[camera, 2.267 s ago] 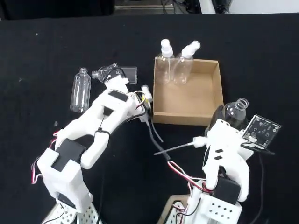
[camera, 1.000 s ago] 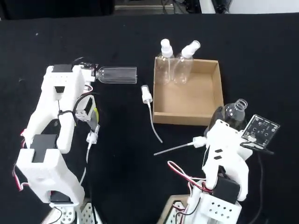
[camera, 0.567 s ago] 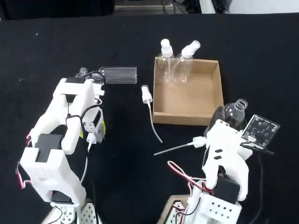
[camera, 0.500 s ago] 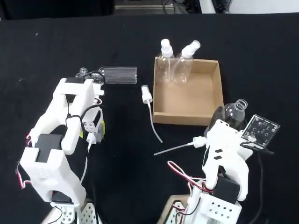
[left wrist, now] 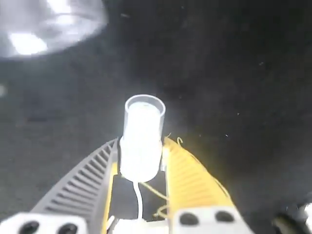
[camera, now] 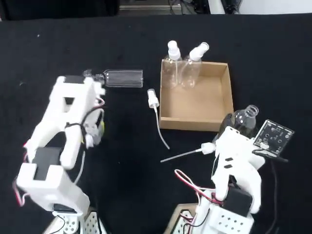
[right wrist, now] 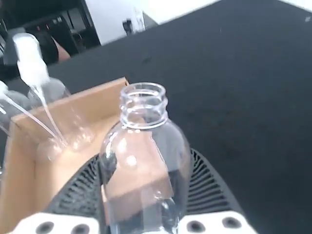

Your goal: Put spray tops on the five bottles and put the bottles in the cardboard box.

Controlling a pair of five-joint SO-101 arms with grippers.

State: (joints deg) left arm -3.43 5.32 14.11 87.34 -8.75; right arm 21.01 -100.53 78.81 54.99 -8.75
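My left gripper (left wrist: 141, 146) is shut on a white spray top (left wrist: 143, 124), held over the black table at the left (camera: 91, 137). A clear open bottle (camera: 123, 78) lies on its side just beyond that arm, and the neck of another bottle (camera: 87, 73) peeks out beside it. My right gripper (right wrist: 146, 168) is shut on an upright open bottle (right wrist: 144, 109), held near the cardboard box's (camera: 195, 105) near right corner (camera: 246, 118). Two bottles with spray tops (camera: 181, 66) lean at the box's far edge.
Two loose spray tops lie on the table: one (camera: 153, 98) left of the box with its tube trailing toward me, another (camera: 206, 147) in front of the box. The right arm's camera board (camera: 274, 137) sticks out to its right.
The left arm swung from beside the box to the left side of the table with its gripper open, shifted slightly, then closed on a spray top. The right arm and its bottle stayed still.
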